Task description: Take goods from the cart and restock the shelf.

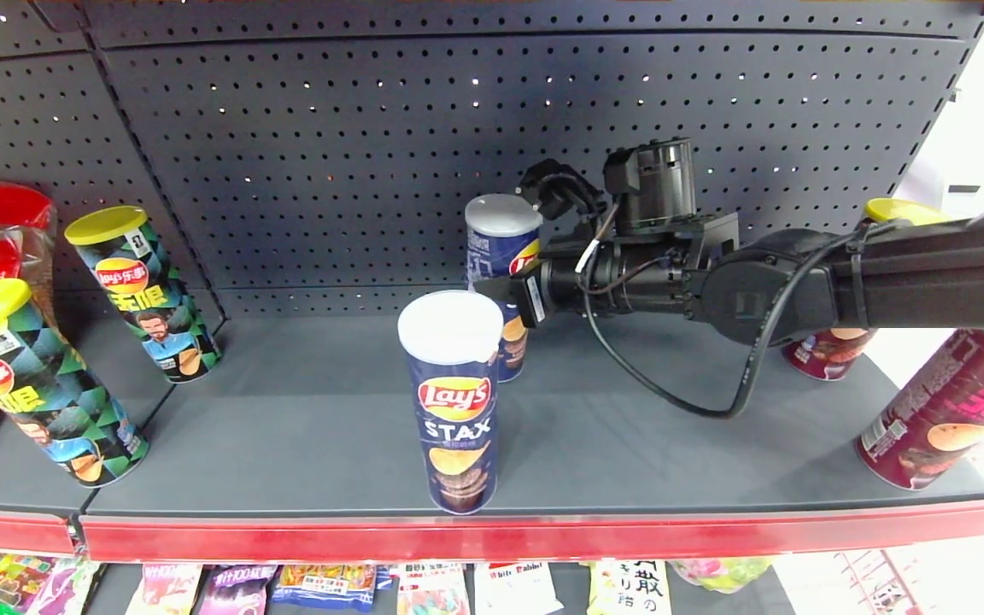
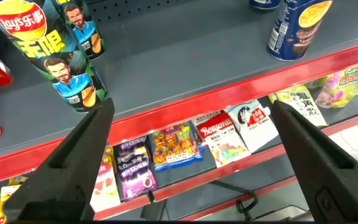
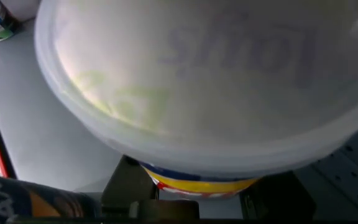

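This is a shop aisle. A grey metal shelf (image 1: 629,444) with a pegboard back panel (image 1: 372,154) and red front rail (image 1: 543,534) carries upright chip cans (image 1: 456,401), with snack packets (image 1: 321,585) on the level below.

The front blue can (image 1: 456,410) carries a round red-and-yellow brand badge with a line of white capitals under it. The rear blue can (image 1: 499,248) shows an edge of the same badge beside a pale panel of small print. The green-patterned cans (image 1: 146,295) and the maroon can (image 1: 945,410) bear that badge too, with large characters beneath, and the packets (image 2: 219,134) on the lower shelf carry printed names, one in bold black characters on white.
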Tool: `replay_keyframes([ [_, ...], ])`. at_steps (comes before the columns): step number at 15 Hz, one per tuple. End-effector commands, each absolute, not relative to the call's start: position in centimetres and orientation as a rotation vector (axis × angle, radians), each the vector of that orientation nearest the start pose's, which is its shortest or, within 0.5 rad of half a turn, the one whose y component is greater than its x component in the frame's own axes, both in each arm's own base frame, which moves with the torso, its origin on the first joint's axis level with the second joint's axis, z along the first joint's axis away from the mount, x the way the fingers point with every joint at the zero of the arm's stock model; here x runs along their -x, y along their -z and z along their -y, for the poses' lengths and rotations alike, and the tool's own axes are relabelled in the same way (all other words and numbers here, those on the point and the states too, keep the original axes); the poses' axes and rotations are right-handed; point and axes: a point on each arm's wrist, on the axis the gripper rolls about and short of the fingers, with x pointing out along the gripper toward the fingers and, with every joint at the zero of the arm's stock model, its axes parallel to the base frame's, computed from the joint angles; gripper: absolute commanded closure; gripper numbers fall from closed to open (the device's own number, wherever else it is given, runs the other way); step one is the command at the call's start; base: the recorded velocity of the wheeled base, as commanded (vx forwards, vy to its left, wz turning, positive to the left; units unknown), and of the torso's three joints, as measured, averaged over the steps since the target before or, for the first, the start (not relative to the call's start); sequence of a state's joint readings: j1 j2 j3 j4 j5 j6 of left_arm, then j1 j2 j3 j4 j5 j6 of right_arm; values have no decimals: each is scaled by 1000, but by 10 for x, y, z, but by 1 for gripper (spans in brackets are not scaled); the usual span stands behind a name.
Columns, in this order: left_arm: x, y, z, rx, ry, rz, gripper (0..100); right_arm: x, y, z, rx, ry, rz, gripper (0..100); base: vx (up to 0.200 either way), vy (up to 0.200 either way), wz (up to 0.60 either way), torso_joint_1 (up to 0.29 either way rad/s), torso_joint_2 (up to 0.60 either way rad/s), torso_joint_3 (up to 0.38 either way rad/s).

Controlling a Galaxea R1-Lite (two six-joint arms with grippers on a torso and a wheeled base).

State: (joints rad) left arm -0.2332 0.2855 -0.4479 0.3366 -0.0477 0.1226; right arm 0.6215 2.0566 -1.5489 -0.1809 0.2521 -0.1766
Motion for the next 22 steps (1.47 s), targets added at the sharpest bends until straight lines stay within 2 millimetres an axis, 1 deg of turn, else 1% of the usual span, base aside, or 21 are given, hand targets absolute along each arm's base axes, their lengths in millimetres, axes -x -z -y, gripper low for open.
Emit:
replay_keyframes([
  [1,27,-169,-5,-138,290,-156,0,-345,-210,-254,229,-890,-260,100,0,0,0,0,0,0],
  [11,27,-168,-5,-138,290,-159,0,-342,-208,-257,230,-896,-270,100,0,0,0,0,0,0],
  [12,27,-168,-5,-138,290,-159,0,-342,-208,-257,230,-896,-269,0,0,0,0,0,0,0],
  [16,27,-168,-5,-138,291,-160,0,-339,-211,-255,230,-893,-266,0,0,0,0,0,0,0],
  [18,27,-168,-5,-138,292,-160,0,-332,-215,-248,232,-881,-269,0,0,0,0,0,0,0],
  [20,26,-165,-5,-139,296,-172,0,-317,-217,-234,238,-859,-294,0,0,0,0,0,0,0],
  [22,24,-160,-4,-143,302,-189,0,-306,-217,-216,237,-825,-318,0,0,0,0,0,0,0],
])
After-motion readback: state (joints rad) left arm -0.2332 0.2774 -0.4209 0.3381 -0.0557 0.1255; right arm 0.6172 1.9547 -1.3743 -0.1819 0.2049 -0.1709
